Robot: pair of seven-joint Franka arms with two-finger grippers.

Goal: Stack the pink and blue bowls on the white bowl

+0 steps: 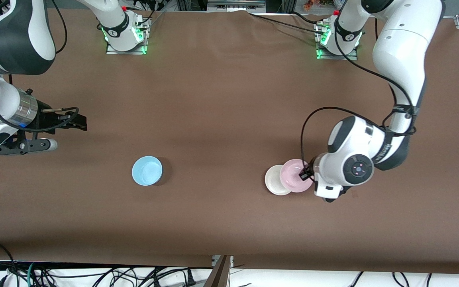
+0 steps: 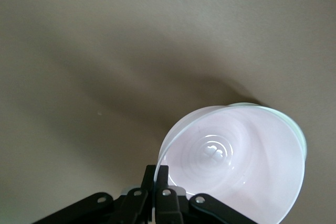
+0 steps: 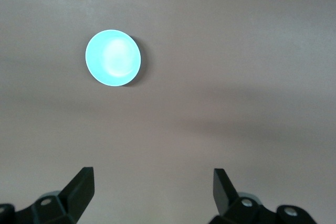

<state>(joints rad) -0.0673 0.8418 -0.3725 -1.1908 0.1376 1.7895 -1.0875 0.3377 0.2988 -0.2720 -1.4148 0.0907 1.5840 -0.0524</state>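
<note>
My left gripper (image 1: pixel 305 174) is shut on the rim of the pink bowl (image 1: pixel 294 176). The pink bowl partly covers the white bowl (image 1: pixel 274 181), on the side toward the left arm's end of the table. In the left wrist view the pink bowl (image 2: pixel 236 166) fills the space by my left gripper (image 2: pixel 157 174), one finger inside the rim and one outside. The blue bowl (image 1: pixel 147 170) sits alone on the table toward the right arm's end, and it also shows in the right wrist view (image 3: pixel 113 57). My right gripper (image 1: pixel 79 122) waits open and empty (image 3: pixel 152 187) at that end.
The brown table cover (image 1: pixel 221 119) is bare between the bowls. The arm bases (image 1: pixel 126 36) stand along the edge farthest from the front camera. Cables lie under the table's front edge (image 1: pixel 94 275).
</note>
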